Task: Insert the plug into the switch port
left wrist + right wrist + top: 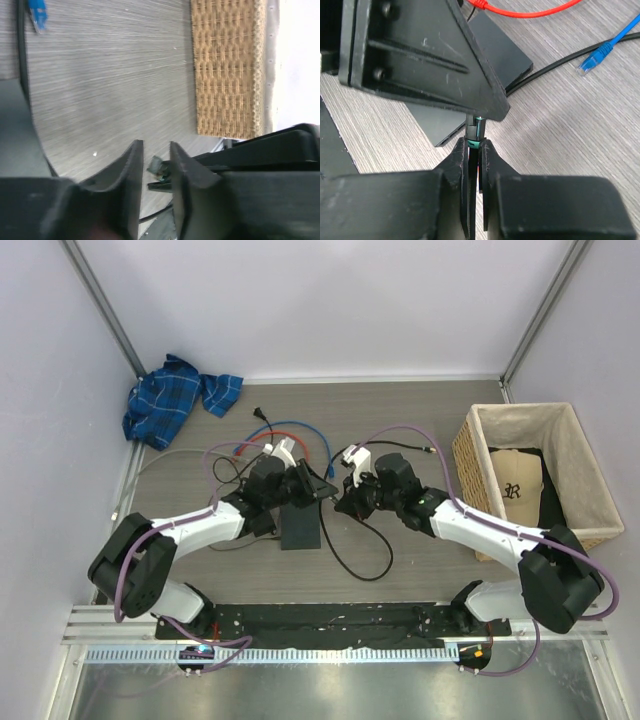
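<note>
My right gripper (pixel 476 145) is shut on the plug (pixel 475 131), a small black plug with a teal band that sticks out past its tips. The plug's far end (pixel 159 167) sits in the narrow gap between the tips of my left gripper (pixel 156 150), whose jaws stand a little apart. One left finger (pixel 420 60) hides that end in the right wrist view. The flat dark grey box (pixel 300 528) lies on the table below my left gripper. Its slotted edge (pixel 447 134) shows, but I cannot pick out the switch port.
A wicker basket (pixel 530 475) holding a tan cap stands at the right. A blue plaid cloth (pixel 175 400) lies at the back left. Red (pixel 530 11), blue (pixel 592 60) and black (pixel 350 560) cables trail around the box.
</note>
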